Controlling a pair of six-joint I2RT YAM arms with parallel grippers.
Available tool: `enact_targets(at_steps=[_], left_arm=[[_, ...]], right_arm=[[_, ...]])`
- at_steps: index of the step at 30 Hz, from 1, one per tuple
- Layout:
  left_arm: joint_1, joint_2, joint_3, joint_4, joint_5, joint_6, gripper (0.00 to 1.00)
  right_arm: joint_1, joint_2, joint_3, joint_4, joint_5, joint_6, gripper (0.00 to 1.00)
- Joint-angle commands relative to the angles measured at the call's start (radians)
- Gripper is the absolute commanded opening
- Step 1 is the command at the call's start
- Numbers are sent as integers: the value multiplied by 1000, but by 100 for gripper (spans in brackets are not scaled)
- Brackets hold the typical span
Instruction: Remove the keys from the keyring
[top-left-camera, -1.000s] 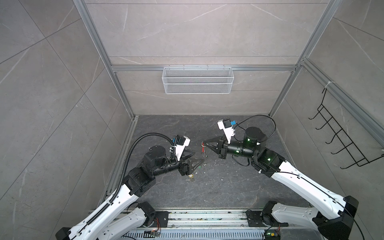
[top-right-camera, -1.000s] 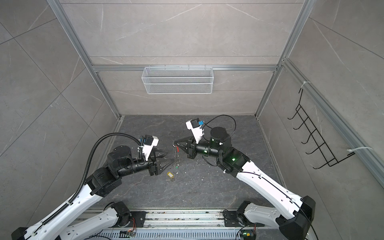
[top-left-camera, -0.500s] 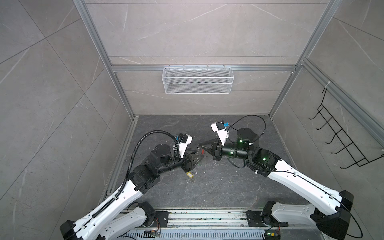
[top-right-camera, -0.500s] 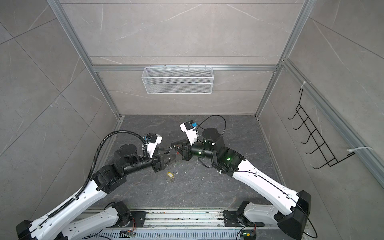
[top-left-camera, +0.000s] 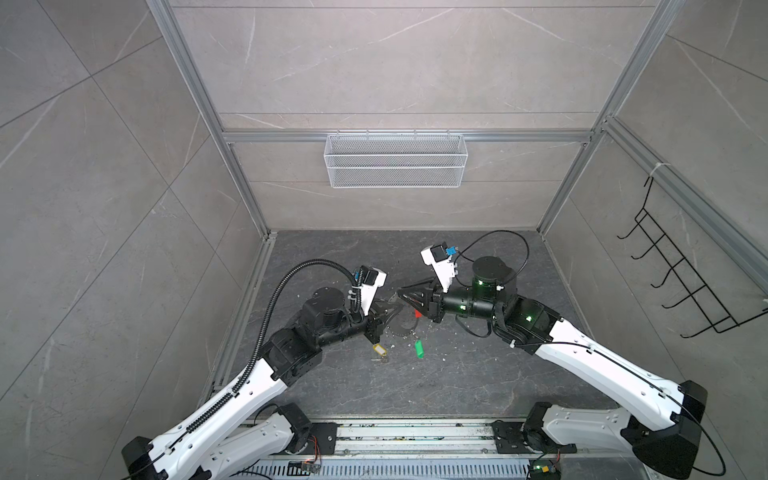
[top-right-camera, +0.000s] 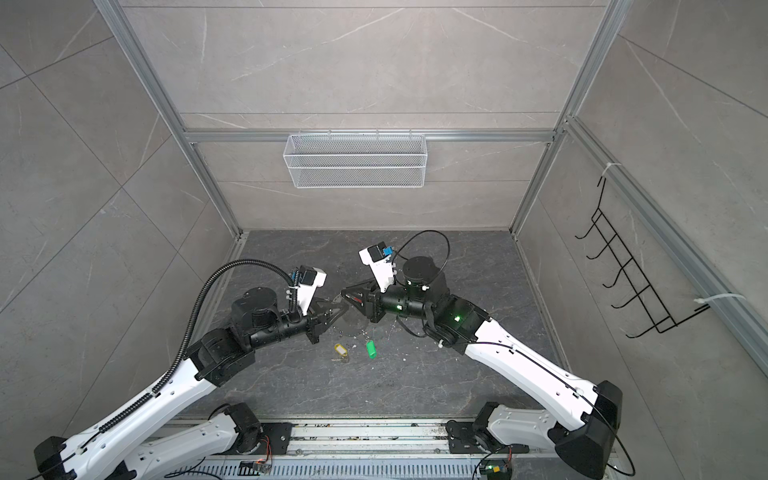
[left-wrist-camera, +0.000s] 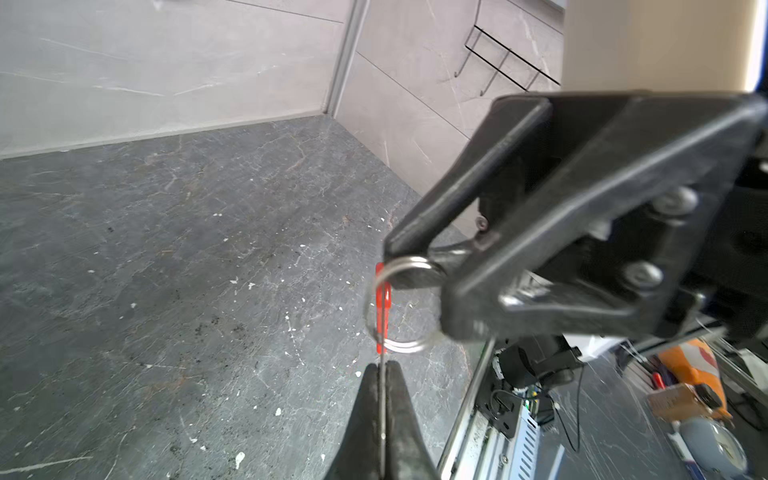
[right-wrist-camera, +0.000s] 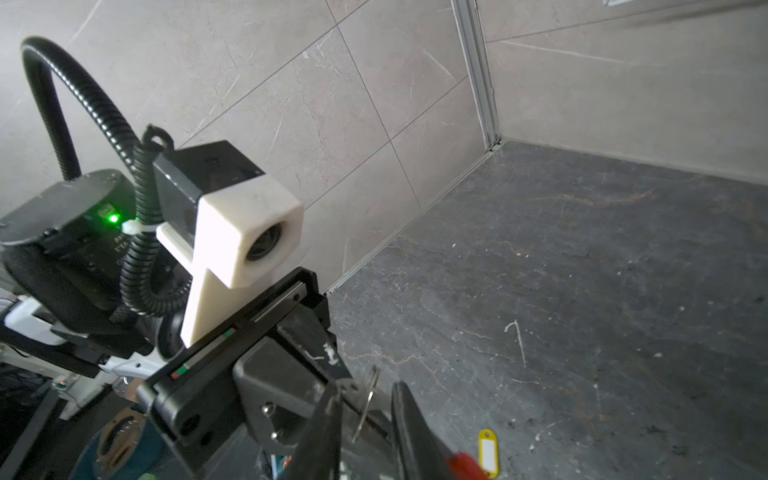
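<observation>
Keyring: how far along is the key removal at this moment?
Partly done, apparently: the yellow-tagged key lies on the floor, apart from the keyring; the green-tagged key still hangs below the grippers. In hand: left gripper shut on its wire; right gripper open, a small silver ring between its jaws. Left: freeing that ring, perhaps.

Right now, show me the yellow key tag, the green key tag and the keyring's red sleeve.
yellow key tag (top-left-camera: 379, 350), in a top view, middle of the tag.
green key tag (top-left-camera: 419, 348), in a top view, middle of the tag.
keyring's red sleeve (left-wrist-camera: 384, 303), left wrist view, midway along its length.
</observation>
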Motion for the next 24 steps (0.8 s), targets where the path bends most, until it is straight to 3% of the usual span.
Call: enact_targets(at_steps=[1, 10, 19, 24], left_arm=[[2, -32, 22, 49, -40, -24, 0], [2, -127, 15, 79, -165, -72, 0], [1, -150, 95, 4, -247, -152, 0], [1, -128, 147, -64, -285, -211, 0]], right_arm=[[-1, -53, 13, -18, 46, -39, 39], [-27, -158, -112, -36, 84, -75, 42], [-28, -159, -251, 109, -142, -102, 39], [-20, -115, -222, 102, -136, -138, 39]])
